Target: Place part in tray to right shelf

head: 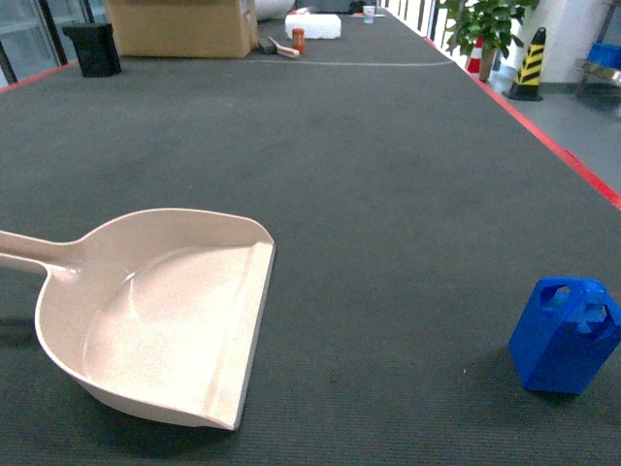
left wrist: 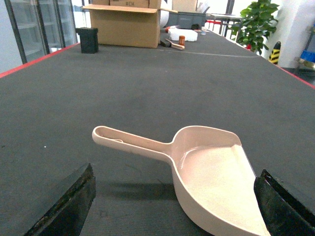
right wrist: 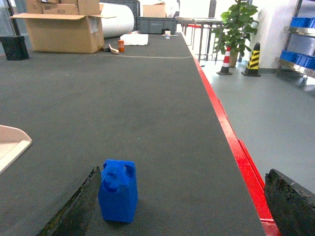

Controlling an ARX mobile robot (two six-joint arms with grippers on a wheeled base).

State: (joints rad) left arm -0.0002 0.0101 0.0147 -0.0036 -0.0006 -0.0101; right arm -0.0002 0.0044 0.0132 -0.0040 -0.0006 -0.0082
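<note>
The small bright-blue part (head: 565,335), boxy with a tapered top and rounded cut-outs, stands upright at the bench's near right, well apart from the empty glossy beige tray (head: 160,311), which lies flat at the near left, handle pointing left and flat lip facing right.

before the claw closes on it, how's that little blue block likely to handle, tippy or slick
The blue block stands tall on a small base, so a sideways nudge would probably tip it. Its hollow cut-outs suggest light, stiff plastic. It looks smooth, perhaps slick to grip, though the dark mat beneath should resist sliding.
</note>
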